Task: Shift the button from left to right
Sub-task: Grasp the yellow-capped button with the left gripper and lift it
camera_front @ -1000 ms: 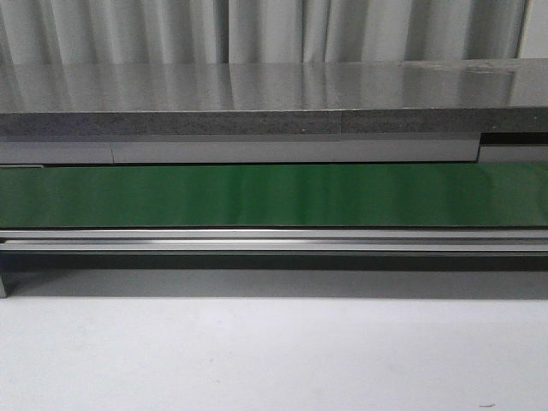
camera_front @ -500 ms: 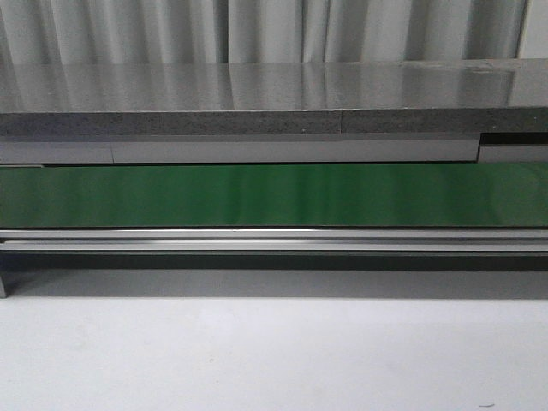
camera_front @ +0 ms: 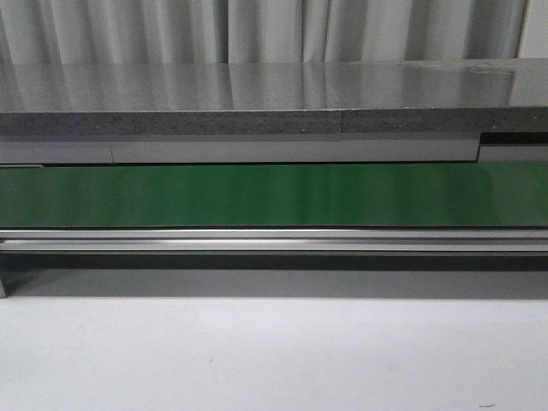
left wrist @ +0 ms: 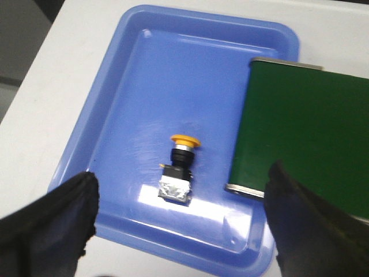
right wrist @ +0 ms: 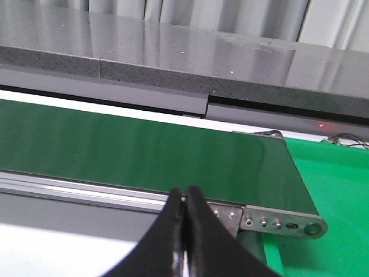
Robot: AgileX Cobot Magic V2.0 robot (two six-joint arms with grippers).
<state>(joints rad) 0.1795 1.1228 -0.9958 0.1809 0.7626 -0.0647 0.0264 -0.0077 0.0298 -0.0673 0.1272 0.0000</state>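
In the left wrist view the button [left wrist: 178, 169] lies on its side in a blue tray [left wrist: 115, 86], yellow-orange cap pointing away from the fingers, black body and metal end toward them. My left gripper [left wrist: 183, 213] is open and empty above the tray's near rim, its black fingers [left wrist: 52, 225] wide apart on either side of the button, short of it. My right gripper [right wrist: 185, 202] is shut and empty, in front of the right end of the green conveyor belt [right wrist: 144, 150]. Neither gripper nor the button shows in the front view.
The green belt [camera_front: 274, 195] runs across the front view with a metal rail [camera_front: 274, 240] below it and a grey stone counter [camera_front: 257, 94] behind. The belt's left end [left wrist: 300, 127] overlaps the tray. A green surface [right wrist: 340, 190] lies beyond the belt's right end.
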